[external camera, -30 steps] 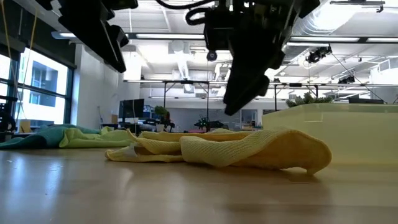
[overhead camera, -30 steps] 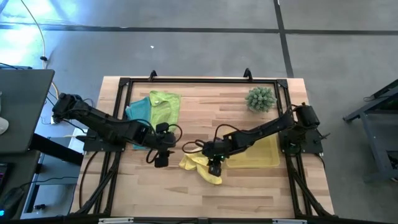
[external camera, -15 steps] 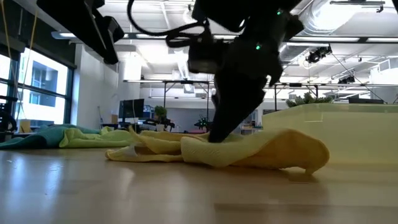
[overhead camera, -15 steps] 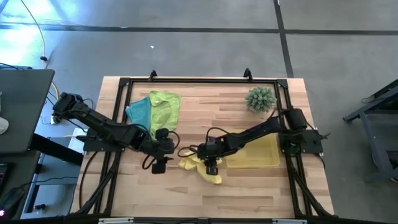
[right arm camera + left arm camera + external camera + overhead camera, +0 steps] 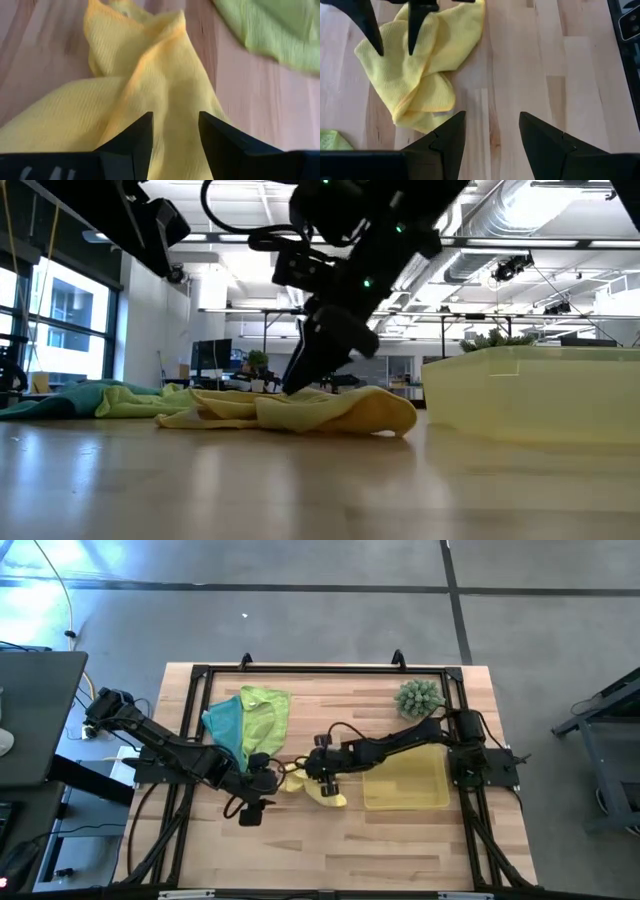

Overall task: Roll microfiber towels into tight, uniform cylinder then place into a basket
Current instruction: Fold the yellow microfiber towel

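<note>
Yellow towel (image 5: 322, 790) dragged leftward, bunched, unrolled; right tool (image 5: 312, 772) parted over it, left tool (image 5: 262, 783) released.

- right gripper (image 5: 318, 772) is shifting left, dragging the yellow towel (image 5: 322, 790) clear of the basket (image 5: 408, 786)
- left gripper (image 5: 252, 812) is easing away from the towel

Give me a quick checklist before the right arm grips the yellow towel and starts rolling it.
1. Right gripper open, over the yellow towel: ok.
2. Towel flat for rolling: not ok, crumpled.
3. Left gripper open, off the towel: ok.
4. Basket free for a roll: ok.
5. Teal towel and green towel clear of the work: ok, apart near the far left corner.
</note>
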You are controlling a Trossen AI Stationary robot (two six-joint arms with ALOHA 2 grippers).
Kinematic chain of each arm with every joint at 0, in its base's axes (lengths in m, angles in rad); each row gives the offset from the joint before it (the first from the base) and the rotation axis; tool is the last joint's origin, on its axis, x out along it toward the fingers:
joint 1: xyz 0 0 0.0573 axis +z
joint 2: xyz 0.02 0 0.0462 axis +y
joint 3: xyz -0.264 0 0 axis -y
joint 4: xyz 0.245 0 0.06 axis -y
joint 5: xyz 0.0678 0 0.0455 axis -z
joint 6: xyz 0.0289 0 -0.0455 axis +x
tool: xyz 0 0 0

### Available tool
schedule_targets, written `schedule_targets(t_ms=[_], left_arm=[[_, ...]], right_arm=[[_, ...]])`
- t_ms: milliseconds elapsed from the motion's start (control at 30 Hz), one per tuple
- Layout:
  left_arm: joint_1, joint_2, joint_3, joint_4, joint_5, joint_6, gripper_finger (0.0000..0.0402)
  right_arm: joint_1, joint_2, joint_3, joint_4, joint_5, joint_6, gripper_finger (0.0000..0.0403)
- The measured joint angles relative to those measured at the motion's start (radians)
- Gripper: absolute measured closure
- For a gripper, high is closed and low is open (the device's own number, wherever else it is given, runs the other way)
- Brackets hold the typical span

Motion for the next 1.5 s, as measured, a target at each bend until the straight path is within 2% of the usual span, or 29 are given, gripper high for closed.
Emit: schedule_targets(t_ms=[200,333,500,733,833,933,1133,1300,1500], left_arm=[[0.004,0.000,0.000,0.004,-0.108,0.006,0.0227],[0.009,0.000,0.000,0.010,-0.172,-0.012,0.0227],[0.009,0.000,0.000,0.022,-0.190,-0.014,0.0227],[0.009,0.000,0.000,0.022,-0.196,-0.012,0.0227],[0.009,0.000,0.000,0.022,-0.198,-0.007,0.0227],[0.009,0.000,0.000,0.022,-0.198,-0.007,0.0227],[0.009,0.000,0.000,0.022,-0.207,-0.007,0.0227],[0.009,0.000,0.000,0.022,-0.214,-0.007,0.0227],[0.009,0.000,0.000,0.023,-0.321,0.010,0.0227]], right_arm=[[0.013,-0.006,0.208,-0.482,-0.002,0.173,0.0254],[0.046,-0.010,0.246,-0.614,-0.004,0.177,0.0254],[0.086,-0.014,0.179,-0.613,0.004,0.150,0.0254],[0.130,-0.013,0.049,-0.396,0.174,0.028,0.0254],[0.137,-0.013,0.022,-0.350,0.200,0.003,0.0257],[0.142,-0.013,0.010,-0.339,0.200,0.000,0.0282],[0.144,-0.013,0.010,-0.337,0.200,0.000,0.0391],[0.144,-0.029,0.010,-0.355,0.196,0.027,0.0389],[0.135,-0.167,0.011,-0.378,0.195,0.070,0.0398]])
